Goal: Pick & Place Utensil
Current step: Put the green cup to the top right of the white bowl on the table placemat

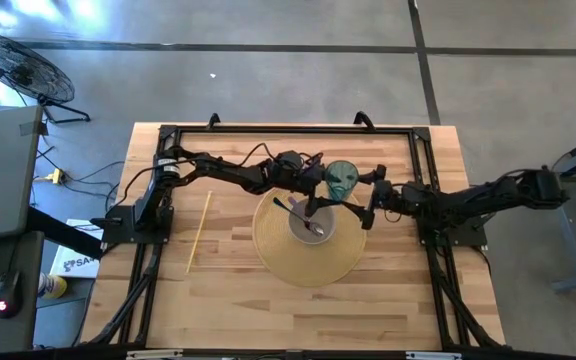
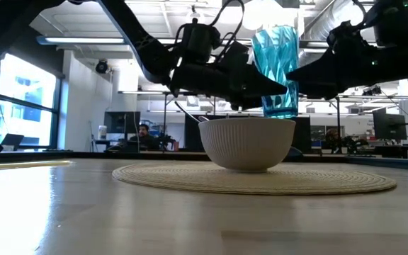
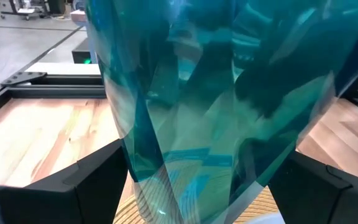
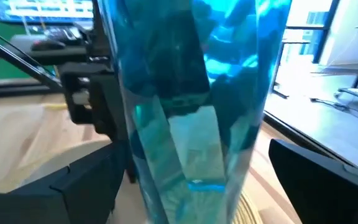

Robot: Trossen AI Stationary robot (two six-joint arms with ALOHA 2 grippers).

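While my two grippers meet at the glass: the left gripper [image 1: 326, 183] comes in from one side and the right gripper [image 1: 363, 183] from the other, both at the far edge of the mat [image 1: 298, 268].
Glass: a tall teal glass [image 1: 342, 180] hangs upright between my two grippers, just behind the bowl [image 1: 293, 226]. From table height its base shows just above the bowl's rim, so I can tell that it hangs in the air.
Why held so: I judge the upright hold keeps the glass steady as a place to stand a utensil in, close to the bowl so the carry is short.
Left gripper: spread wide, with the glass filling the gap. In my left wrist view both fingers [image 3: 92, 186] lie against its sides, so I take this as my grip on the glass.
Right gripper: spread about as wide as it goes around the same glass. In my right wrist view one finger [image 4: 309, 180] stands clear of the wall, so I judge it holds nothing.
Utensil: a spoon [image 1: 313, 222] lies in the bowl at the middle of the mat, its dark handle leaning over the rim. Neither gripper touches it.
Also there: a thin wooden stick [image 1: 200, 232] lies on the tabletop, well apart on my left.
Step in hand: probably settling the glass before I go for the spoon.
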